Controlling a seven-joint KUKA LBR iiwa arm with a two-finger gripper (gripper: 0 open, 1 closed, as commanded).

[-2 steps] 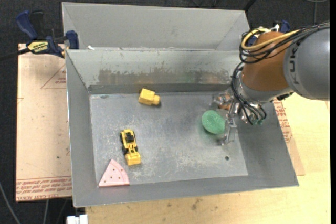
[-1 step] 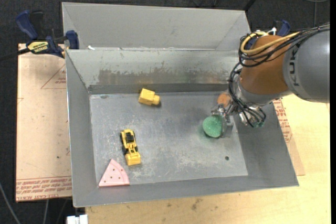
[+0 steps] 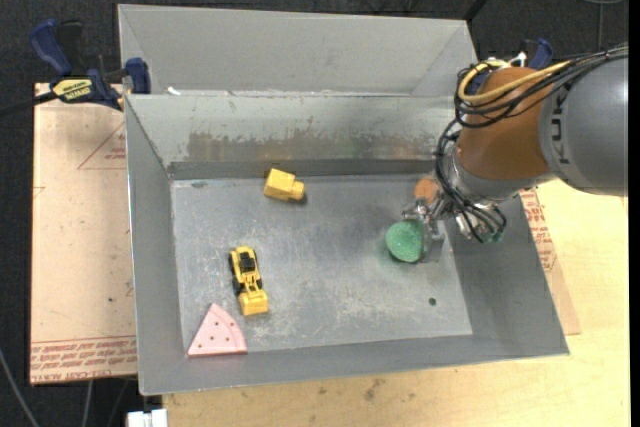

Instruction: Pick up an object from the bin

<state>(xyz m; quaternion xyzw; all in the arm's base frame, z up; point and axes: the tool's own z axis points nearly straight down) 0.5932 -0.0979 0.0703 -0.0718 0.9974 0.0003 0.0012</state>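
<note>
You have the green round lump [image 3: 404,243] just to the view's left of your tool [image 3: 432,227], whose spread or pinch you cannot tell.

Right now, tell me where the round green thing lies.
In the camera view the round green thing lies at the right of the grey metal bin, just left of the claw.
</note>
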